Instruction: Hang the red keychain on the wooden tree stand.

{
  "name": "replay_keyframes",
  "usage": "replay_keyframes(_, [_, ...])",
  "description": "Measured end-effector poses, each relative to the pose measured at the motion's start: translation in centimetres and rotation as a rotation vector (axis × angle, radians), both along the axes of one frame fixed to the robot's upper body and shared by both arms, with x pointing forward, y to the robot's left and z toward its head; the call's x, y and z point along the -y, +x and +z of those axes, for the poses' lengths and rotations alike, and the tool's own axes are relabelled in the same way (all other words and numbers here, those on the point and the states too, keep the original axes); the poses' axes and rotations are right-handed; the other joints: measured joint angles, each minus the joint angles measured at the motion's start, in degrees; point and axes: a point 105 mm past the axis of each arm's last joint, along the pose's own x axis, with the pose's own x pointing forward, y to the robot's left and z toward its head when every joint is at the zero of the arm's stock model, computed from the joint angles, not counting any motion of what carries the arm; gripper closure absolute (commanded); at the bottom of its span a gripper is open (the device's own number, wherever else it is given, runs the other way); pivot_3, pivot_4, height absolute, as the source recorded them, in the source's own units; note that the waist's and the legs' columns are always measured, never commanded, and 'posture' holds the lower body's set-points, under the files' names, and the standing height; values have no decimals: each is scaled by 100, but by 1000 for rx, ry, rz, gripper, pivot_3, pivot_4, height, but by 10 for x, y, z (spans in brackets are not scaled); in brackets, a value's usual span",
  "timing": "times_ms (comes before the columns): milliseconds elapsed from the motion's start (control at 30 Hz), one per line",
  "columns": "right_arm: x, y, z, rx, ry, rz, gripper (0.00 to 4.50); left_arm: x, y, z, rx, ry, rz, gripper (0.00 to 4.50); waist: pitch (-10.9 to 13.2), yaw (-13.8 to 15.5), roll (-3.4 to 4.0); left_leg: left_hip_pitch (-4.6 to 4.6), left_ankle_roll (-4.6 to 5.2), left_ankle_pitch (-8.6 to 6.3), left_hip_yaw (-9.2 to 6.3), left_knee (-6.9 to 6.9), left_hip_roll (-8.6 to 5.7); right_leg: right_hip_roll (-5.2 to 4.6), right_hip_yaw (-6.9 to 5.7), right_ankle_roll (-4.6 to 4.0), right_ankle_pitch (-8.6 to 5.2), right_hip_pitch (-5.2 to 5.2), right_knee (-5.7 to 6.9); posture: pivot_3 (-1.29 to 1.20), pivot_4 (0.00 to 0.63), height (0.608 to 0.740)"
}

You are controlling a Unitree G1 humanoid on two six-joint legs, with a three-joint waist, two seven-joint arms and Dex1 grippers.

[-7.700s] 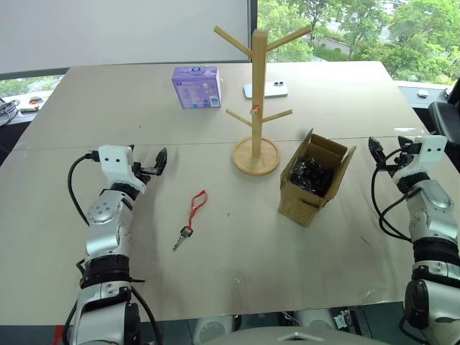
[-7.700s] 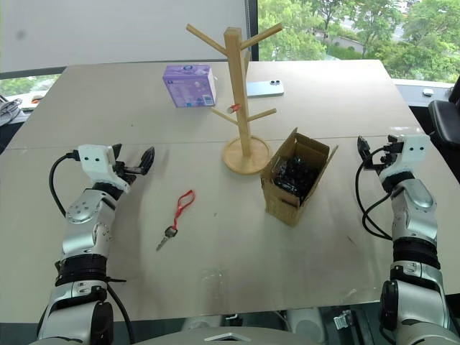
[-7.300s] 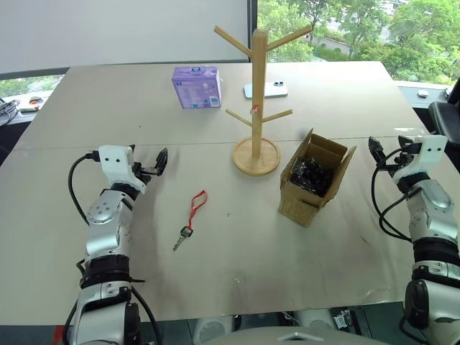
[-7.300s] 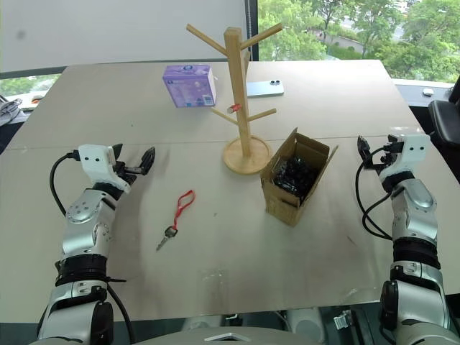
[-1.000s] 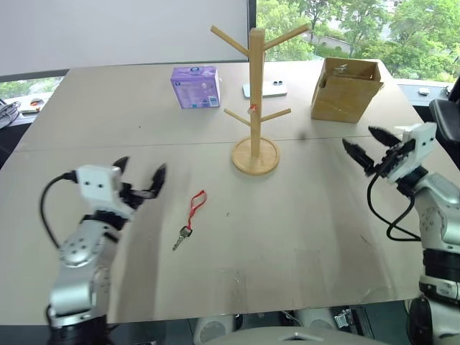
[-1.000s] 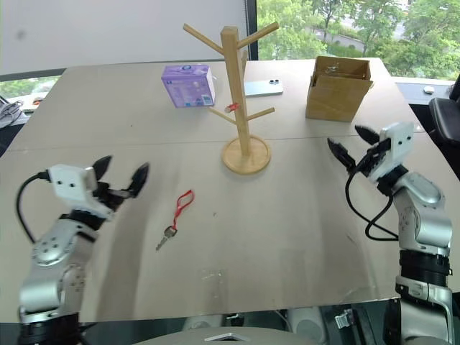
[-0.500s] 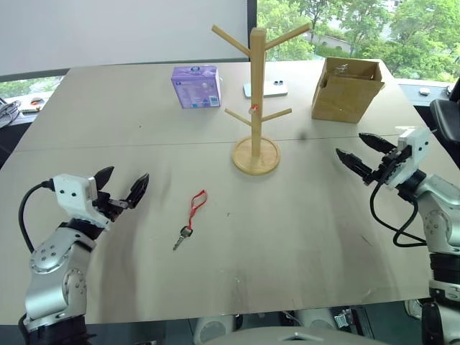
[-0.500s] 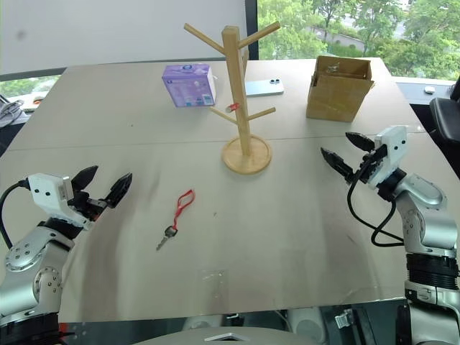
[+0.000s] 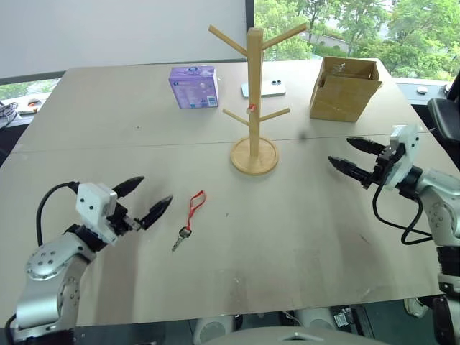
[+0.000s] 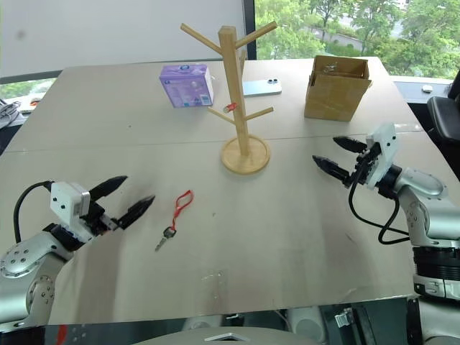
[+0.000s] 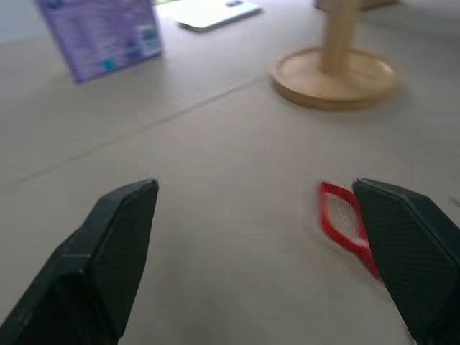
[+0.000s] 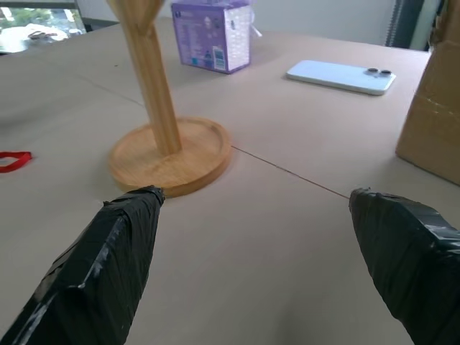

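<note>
Left eye view — red keychain (image 9: 192, 215) just beside gaping left claw (image 9: 148, 198).

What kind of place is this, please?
Probably an office or meeting room: a large table beside windows with trees outside, a phone, and an office chair at the edge.
</note>
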Motion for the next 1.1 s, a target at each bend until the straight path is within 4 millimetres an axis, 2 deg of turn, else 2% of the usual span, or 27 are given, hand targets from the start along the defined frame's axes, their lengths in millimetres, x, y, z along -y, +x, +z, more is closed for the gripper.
replay_keyframes(167, [-9, 5, 7, 11, -15, 43, 49, -14, 1, -4, 8, 6, 19, 0, 1, 38, -3, -6, 1, 0, -8, 1, -2, -3, -8, 1, 0, 2, -2, 0, 150, 740])
replay_keyframes(333, [-5, 5, 3, -17, 25, 52, 49, -8, 6, 5, 77, -38, 62, 0, 1, 40, -4, -7, 5, -3, -4, 2, -3, -7, -4, 3, 2, 3, -5, 0, 150, 740])
replay_keyframes(433, [2, -11, -8, -72, 24, 133, 49, -6, 9, 5, 119, -91, 152, 0, 1, 55, -6, -7, 5, -3, -8, 2, -3, -6, -7, 3, 2, 5, -5, 0, 150, 740])
replay_keyframes(533, [19, -48, -19, -158, -50, 289, 49, 2, 12, 6, 180, -132, 291, 0, 2, 99, -6, -7, 9, -5, -8, 6, -5, -8, -5, 5, 3, 10, -7, 0, 150, 740])
replay_keyframes(633, [26, -72, -14, -132, -156, 402, 49, 13, 16, 5, 202, -181, 391, 0, -1, 95, -15, 3, 9, -5, -12, 9, -2, -2, -3, 5, 3, 16, -4, 0, 150, 740])
replay_keyframes(733, [33, -100, -27, -142, -264, 487, 49, 19, 19, -3, 193, -227, 537, 0, -9, 142, -34, 2, 8, -5, -18, 8, -3, 1, -7, 5, 2, 19, -6, 0, 150, 740])
replay_keyframes(800, [33, -109, -33, -117, -261, 516, 49, 24, 19, -10, 171, -257, 614, 0, -6, 148, -41, 3, 9, -5, -14, 10, -4, 1, -3, 6, 2, 19, -6, 0, 150, 740])
replay_keyframes(967, [22, -107, -31, 21, -254, 579, 49, 42, 12, -21, 124, -266, 769, 0, 5, 147, -65, 5, 9, -4, -16, 13, -6, 5, -1, 8, 1, 18, -5, 0, 150, 740])
replay_keyframes(1100, [20, -98, -29, 73, -244, 568, 49, 40, 3, -28, 60, -221, 856, 0, 8, 165, -71, -1, 8, -5, -21, 12, -7, 5, -5, 5, 1, 17, -6, 0, 150, 740])
